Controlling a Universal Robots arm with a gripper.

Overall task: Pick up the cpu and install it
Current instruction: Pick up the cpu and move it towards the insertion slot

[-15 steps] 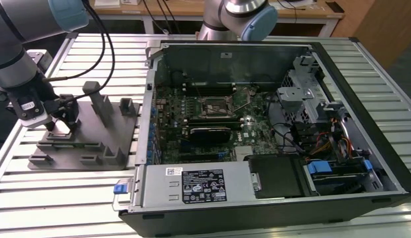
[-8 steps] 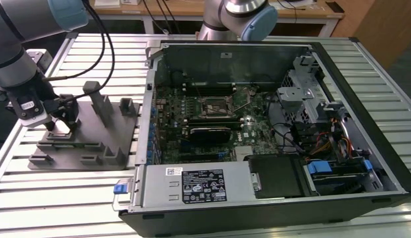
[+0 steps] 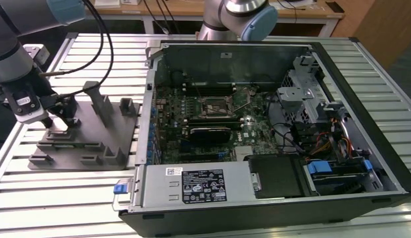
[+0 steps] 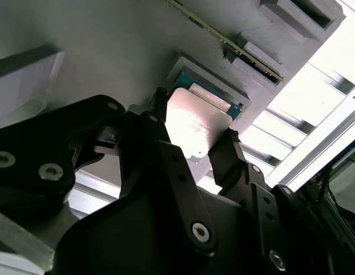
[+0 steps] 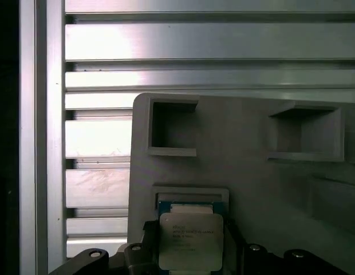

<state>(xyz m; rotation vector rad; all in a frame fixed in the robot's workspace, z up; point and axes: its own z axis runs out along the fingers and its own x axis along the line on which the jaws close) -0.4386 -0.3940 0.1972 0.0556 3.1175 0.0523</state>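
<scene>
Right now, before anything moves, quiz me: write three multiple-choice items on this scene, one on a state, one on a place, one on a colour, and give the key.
1. How is the computer case?
A. Open on one side, motherboard exposed
B. Closed on all sides
C. Covered by a cloth

2. Where is the pincer?
A. Inside the computer case
B. At the grey fixture on the exterior view's left
C. Raised high above everything

3. What colour is the top of the cpu?
A. Black
B. Red
C. Silvery

Key:
1 A, because the exterior view looks straight onto the motherboard.
2 B, because the pincer stands low over the fixture, its fingers against two opposite edges of the cpu.
3 C, because both wrist views show a pale metallic top.
</scene>
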